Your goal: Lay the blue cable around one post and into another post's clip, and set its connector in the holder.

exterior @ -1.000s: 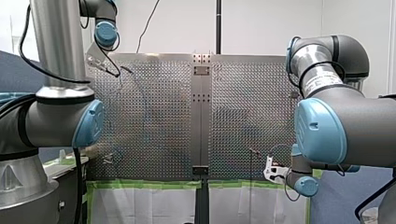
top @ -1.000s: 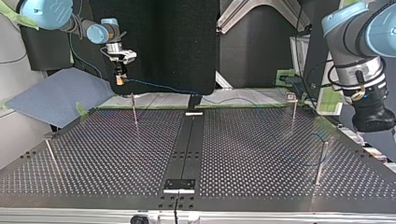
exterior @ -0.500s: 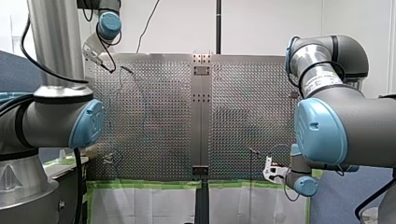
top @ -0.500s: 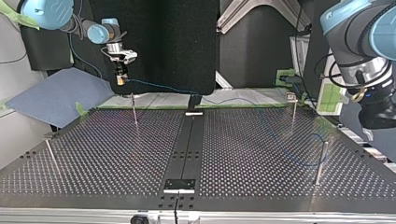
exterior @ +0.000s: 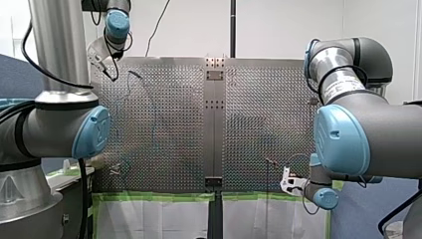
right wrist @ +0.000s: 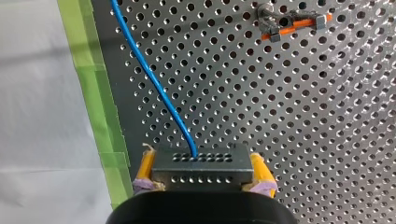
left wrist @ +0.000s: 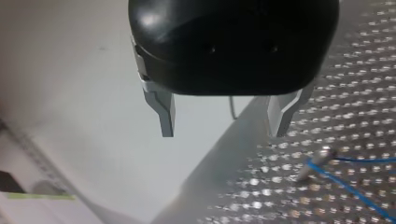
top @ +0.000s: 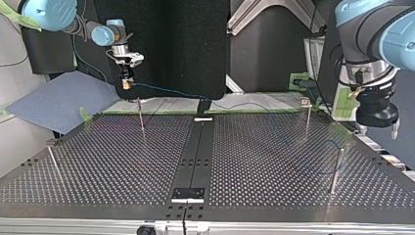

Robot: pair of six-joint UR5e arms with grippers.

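My right gripper (right wrist: pixel 201 159) has its yellow pads shut on a dark perforated connector (right wrist: pixel 201 169), held above the board's taped edge. The blue cable (right wrist: pixel 152 74) runs out of the connector over the perforated board. In the top view, my right gripper (top: pixel 126 82) hangs at the far left and the cable (top: pixel 186 94) stretches across to a loop at a post (top: pixel 335 169) on the right. My left gripper (left wrist: pixel 223 133) is open and empty, its metal fingers above the board's edge beside a post (left wrist: pixel 316 160) with cable (left wrist: pixel 355 186) around it.
A post with an orange clip (right wrist: pixel 290 23) stands ahead of my right gripper. More thin posts (top: pixel 141 116) (top: pixel 308 119) (top: pixel 53 164) rise from the board. Green tape (right wrist: pixel 95 93) lines the board's edge. A black rail (top: pixel 195 147) runs down the middle.
My left arm has swung: in the top view its gripper moved left and lower, in the front view up and left, away from the post. My right arm has held still.
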